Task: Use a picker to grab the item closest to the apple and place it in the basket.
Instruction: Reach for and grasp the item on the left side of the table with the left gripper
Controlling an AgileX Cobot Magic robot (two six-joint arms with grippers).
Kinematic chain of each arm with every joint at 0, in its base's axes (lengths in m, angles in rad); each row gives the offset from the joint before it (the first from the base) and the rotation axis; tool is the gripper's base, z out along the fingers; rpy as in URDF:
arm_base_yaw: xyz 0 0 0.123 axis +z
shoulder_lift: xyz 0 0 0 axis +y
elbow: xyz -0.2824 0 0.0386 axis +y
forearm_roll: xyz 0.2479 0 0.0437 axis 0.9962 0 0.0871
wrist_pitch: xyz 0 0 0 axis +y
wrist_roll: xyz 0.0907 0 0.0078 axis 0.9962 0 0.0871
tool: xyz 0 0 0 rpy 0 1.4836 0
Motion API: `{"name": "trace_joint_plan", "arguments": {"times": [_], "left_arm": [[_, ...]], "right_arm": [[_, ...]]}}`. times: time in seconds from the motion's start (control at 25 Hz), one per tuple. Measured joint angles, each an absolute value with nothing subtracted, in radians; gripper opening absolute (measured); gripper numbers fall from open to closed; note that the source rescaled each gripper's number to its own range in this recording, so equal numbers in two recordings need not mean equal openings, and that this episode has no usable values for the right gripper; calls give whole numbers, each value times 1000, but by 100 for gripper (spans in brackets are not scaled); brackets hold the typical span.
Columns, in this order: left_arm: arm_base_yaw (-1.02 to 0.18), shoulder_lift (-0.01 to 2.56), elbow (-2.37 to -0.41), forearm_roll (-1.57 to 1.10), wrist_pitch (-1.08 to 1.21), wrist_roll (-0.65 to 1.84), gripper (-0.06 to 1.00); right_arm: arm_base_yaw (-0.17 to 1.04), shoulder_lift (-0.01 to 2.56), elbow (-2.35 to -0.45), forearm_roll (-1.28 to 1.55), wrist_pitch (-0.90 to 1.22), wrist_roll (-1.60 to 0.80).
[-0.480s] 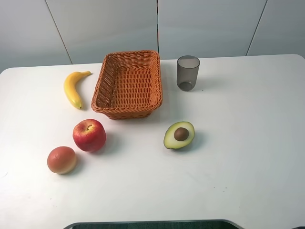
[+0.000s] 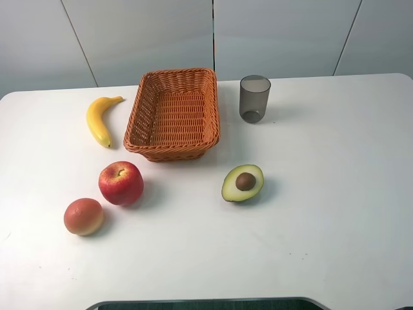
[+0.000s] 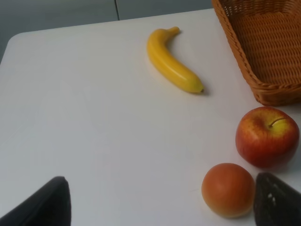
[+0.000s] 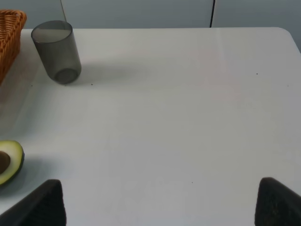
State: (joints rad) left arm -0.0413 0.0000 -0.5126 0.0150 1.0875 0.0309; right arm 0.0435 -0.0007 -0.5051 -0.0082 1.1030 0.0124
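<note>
A red apple (image 2: 120, 183) sits on the white table, left of middle. An orange-pink round fruit (image 2: 84, 216) lies just beside it at the front left, the closest thing to it. The woven basket (image 2: 146, 109) stands behind the apple with nothing in it. In the left wrist view the apple (image 3: 267, 136) and round fruit (image 3: 228, 189) show near one dark fingertip; my left gripper (image 3: 162, 205) is open, wide apart, over bare table. My right gripper (image 4: 160, 202) is open too, above bare table. Neither arm shows in the high view.
A yellow banana (image 2: 99, 119) lies left of the basket. A grey cup (image 2: 254, 98) stands right of the basket. A halved avocado (image 2: 243, 183) with its pit lies right of middle. The table's front edge (image 2: 206, 301) is near the arms.
</note>
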Motion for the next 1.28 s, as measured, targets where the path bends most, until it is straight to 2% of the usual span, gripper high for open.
{"name": "trace_joint_plan", "arguments": {"times": [1.28], "left_arm": [[-41, 0, -513, 45, 1082, 31, 100]], "right_arm": [[43, -1, -505, -8, 1103, 12]]}}
